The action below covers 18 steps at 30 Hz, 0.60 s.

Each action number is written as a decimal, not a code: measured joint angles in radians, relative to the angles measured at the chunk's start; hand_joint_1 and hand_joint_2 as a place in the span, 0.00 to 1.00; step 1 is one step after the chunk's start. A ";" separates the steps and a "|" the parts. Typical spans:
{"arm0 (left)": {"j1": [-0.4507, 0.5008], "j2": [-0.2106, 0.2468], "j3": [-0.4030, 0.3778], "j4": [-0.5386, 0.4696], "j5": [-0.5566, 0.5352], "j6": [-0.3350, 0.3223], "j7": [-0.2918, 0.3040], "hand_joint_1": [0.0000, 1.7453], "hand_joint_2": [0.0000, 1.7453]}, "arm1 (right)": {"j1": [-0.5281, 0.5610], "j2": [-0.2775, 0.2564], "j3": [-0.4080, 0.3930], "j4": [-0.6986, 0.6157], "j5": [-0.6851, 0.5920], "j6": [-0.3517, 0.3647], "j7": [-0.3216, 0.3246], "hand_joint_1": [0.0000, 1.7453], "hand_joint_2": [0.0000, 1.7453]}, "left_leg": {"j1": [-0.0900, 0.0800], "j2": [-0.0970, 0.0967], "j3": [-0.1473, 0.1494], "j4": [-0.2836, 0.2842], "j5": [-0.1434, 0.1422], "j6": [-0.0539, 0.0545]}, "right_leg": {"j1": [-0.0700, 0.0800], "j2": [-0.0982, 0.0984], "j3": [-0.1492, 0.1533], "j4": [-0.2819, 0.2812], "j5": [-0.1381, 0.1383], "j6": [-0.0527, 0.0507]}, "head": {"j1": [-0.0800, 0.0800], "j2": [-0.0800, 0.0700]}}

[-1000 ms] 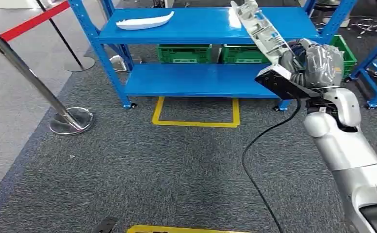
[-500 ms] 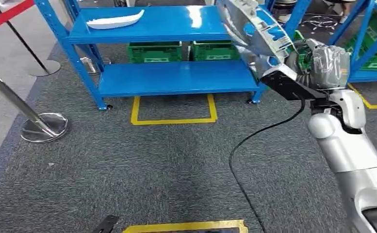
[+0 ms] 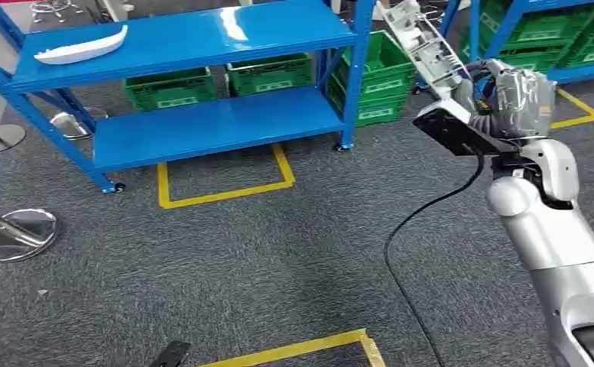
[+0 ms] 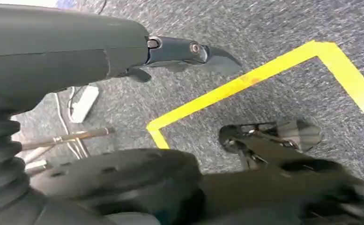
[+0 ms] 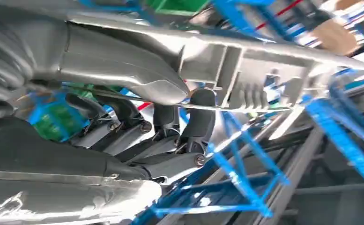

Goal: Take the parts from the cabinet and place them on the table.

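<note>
1. Part (image 3: pixel 423 46), a long grey ribbed moulding, sits raised in the right hand (image 3: pixel 500 95), its free end pointing up and away over the carpet, clear of the rack (image 3: pixel 202 34)
2. Fingers (image 5: pixel 201 117) of that hand are curled round the part's lower end, thumb on one face and the dark fingers on the other; it looks like a firm hold near one end only
3. Second part (image 3: pixel 79 50), white and curved, lies on the rack's top shelf, near its left end
4. Left hand (image 4: pixel 123 56) hangs over the floor by a yellow tape line (image 4: pixel 245 82); I see nothing in it, but I cannot tell how far its fingers are spread
5. Step in hand, I'd judge, is carrying the part to the tabletop, which I can't see from here
6. To do it well: keep the grip tight, since the long overhang will lever against the fingers; turn slowly, and mind the tall end near the blue uprights (image 3: pixel 362 69) and green crates (image 3: pixel 378 76)
</note>
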 joint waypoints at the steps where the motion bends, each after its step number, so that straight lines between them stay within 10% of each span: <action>1: 0.000 0.000 0.000 0.000 0.000 0.000 0.000 0.00 1.00 | 0.002 0.000 0.000 0.000 0.000 0.000 0.002 1.00 1.00 | 0.000 0.000 0.001 -0.002 0.016 0.001 | -0.001 0.015 -0.001 0.000 0.002 0.002 | 0.000 0.000; 4: -0.002 0.001 0.000 0.000 0.000 0.000 0.000 0.00 1.00 | -0.001 0.000 0.000 0.000 0.003 0.000 0.005 1.00 1.00 | 0.009 -0.027 0.092 -0.195 0.144 0.000 | -0.008 0.061 -0.002 0.002 0.007 0.011 | 0.000 0.000; 6: -0.001 -0.002 0.000 0.000 0.000 0.000 0.000 0.00 1.00 | -0.013 0.000 -0.001 0.000 0.006 0.000 0.007 1.00 1.00 | 0.023 -0.093 0.139 -0.295 0.148 -0.003 | -0.006 0.092 -0.018 0.013 0.009 0.026 | 0.001 0.000; 10: -0.006 -0.005 -0.002 0.000 0.000 -0.004 0.000 0.00 1.00 | -0.019 -0.011 -0.008 0.003 0.016 0.001 0.016 1.00 1.00 | 0.022 -0.050 0.131 -0.297 0.152 0.024 | -0.016 0.131 -0.034 -0.005 0.032 0.057 | -0.001 0.000; 12: -0.009 -0.005 -0.005 0.000 0.000 -0.005 0.000 0.00 1.00 | -0.029 -0.015 -0.009 0.007 0.024 0.003 0.021 1.00 1.00 | 0.018 -0.031 0.132 -0.298 0.156 0.036 | -0.003 0.011 -0.066 0.066 -0.019 0.061 | 0.017 0.000; 13: -0.008 -0.005 -0.007 0.000 0.000 -0.006 0.000 0.00 1.00 | -0.035 -0.014 -0.008 0.010 0.027 0.003 0.022 1.00 1.00 | 0.015 -0.019 0.131 -0.297 0.156 0.038 | -0.004 -0.013 -0.099 0.145 -0.060 0.063 | 0.018 0.000; 16: -0.004 -0.004 -0.007 0.000 0.000 -0.007 0.003 0.00 1.00 | -0.051 -0.018 -0.010 0.025 0.037 0.006 0.032 1.00 1.00 | 0.011 0.018 0.131 -0.296 0.155 0.040 | -0.004 -0.025 -0.167 0.313 -0.117 0.063 | 0.018 0.000; 18: -0.004 -0.005 -0.008 0.000 0.000 -0.007 0.004 0.00 1.00 | -0.063 -0.026 -0.015 0.033 0.042 0.007 0.034 1.00 1.00 | 0.009 0.040 0.133 -0.296 0.153 0.040 | -0.002 -0.032 -0.104 0.206 -0.058 0.058 | 0.018 0.000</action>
